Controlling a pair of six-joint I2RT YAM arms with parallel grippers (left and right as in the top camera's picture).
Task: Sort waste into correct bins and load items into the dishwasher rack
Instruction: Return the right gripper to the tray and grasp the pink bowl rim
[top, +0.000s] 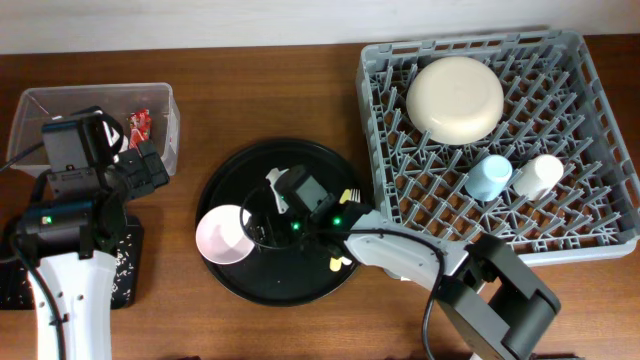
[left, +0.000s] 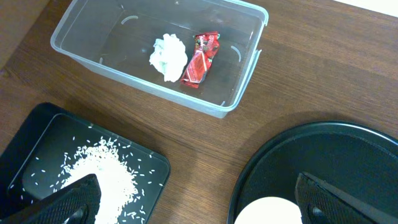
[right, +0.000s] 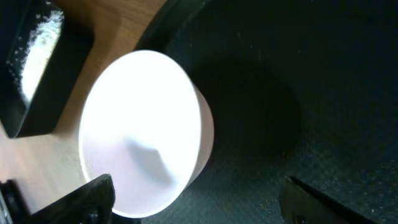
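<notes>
The grey dishwasher rack (top: 590, 215) holds the cream plate (top: 455, 98), the light blue cup (top: 489, 177) and the white cup (top: 537, 175). The pink bowl (top: 222, 235) sits at the left of the round black tray (top: 290, 285). My right gripper (top: 268, 212) is open just right of the bowl; in the right wrist view its fingers (right: 199, 208) straddle the bowl's (right: 143, 130) near edge. The pale yellow fork (top: 340, 262) lies partly under the right arm. My left gripper (left: 199, 211) is open and empty. The clear tub (left: 93, 56) holds the tissue (left: 168, 56) and red wrapper (left: 200, 59).
The shallow black tray (left: 155, 165) with the rice heap (left: 102, 174) lies in front of the tub, left of the round tray (left: 348, 155). A whitish utensil end (top: 274, 180) shows by the right wrist. Bare wood lies between tub and round tray.
</notes>
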